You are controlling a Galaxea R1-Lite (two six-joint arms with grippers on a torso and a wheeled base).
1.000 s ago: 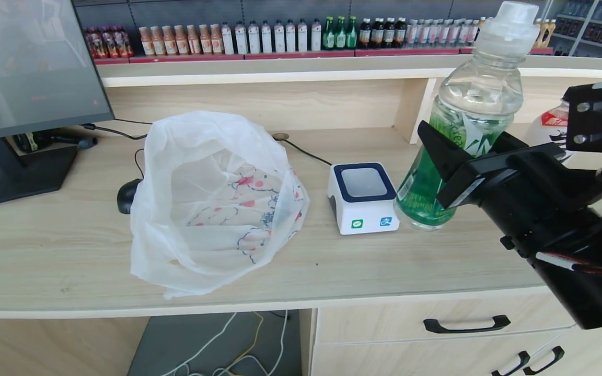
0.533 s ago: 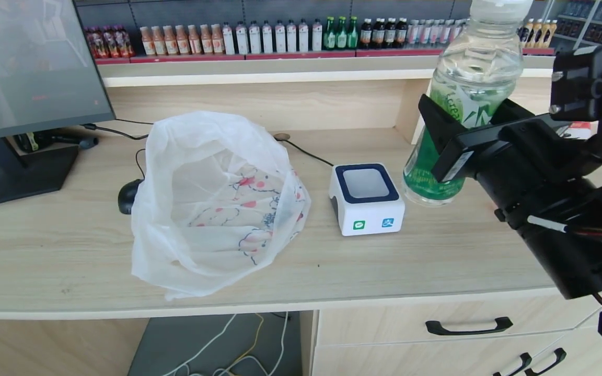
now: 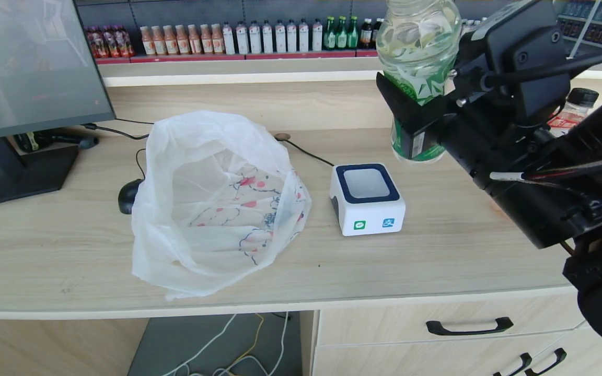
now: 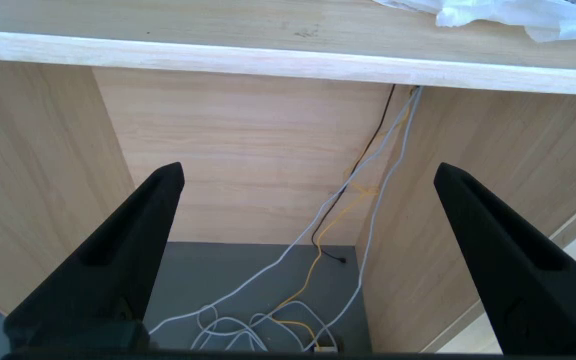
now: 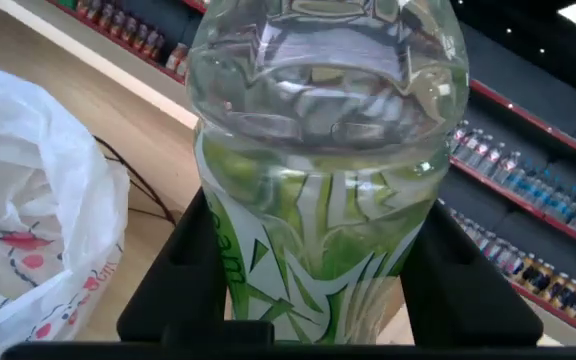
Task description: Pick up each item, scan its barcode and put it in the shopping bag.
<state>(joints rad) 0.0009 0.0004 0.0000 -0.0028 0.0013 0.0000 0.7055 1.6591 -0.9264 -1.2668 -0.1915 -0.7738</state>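
My right gripper is shut on a clear bottle with a green label, holding it upright in the air above and just behind the right of the white barcode scanner. From the right wrist the bottle sits between the black fingers. The white plastic shopping bag lies open on the counter left of the scanner; its printed side shows beyond the bottle. My left gripper hangs open below the counter's front edge, facing cables in the recess under the desk.
A monitor stands at the back left, with a black mouse beside the bag. Another bottle with a dark cap stands at the far right. A raised shelf runs behind the counter. Drawers lie below the front edge.
The right gripper has lifted the bottle off the counter and carried it up and to the left, toward the scanner. The bag and scanner stay put.
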